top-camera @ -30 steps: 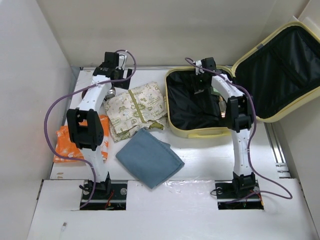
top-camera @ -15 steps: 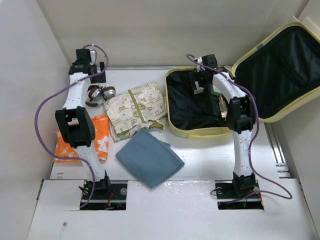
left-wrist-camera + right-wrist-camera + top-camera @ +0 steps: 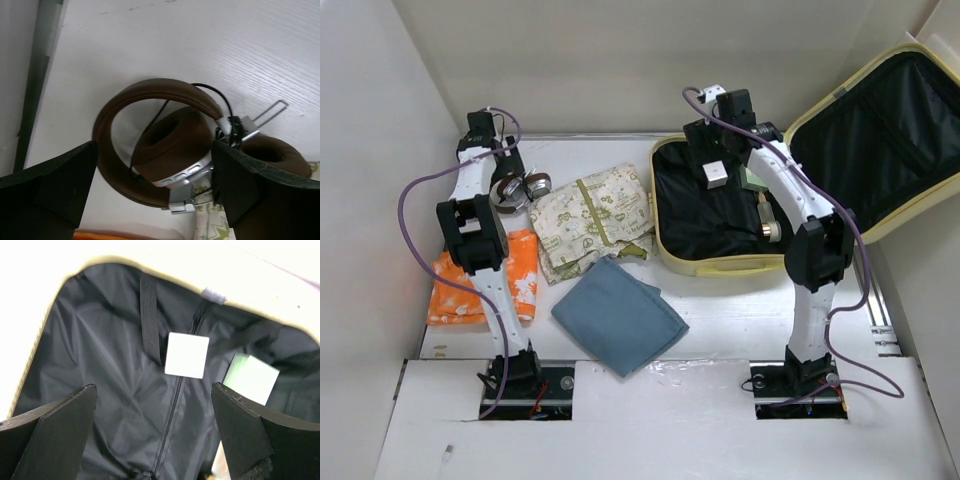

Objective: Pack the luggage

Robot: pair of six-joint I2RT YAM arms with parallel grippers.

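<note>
Barely begun, seemingly: the luggage (image 3: pixel 720 262) lies open, nearly bare (a pale green box (image 3: pixel 250 377) shows), headphones (image 3: pixel 165 145) and folded cloths (image 3: pixel 595 215) unpacked on the surface (image 3: pixel 720 310), left fingers (image 3: pixel 60 185) and right fingers (image 3: pixel 55 425) spread empty.

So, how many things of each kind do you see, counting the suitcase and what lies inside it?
The luggage: 1
Cloths: 3 (patterned cloth, blue cloth, orange cloth)
Brown headphones: 1
Boxes inside the luggage: 2 (white box, pale green box)
Bottle inside the luggage: 1
Total: 8
</note>
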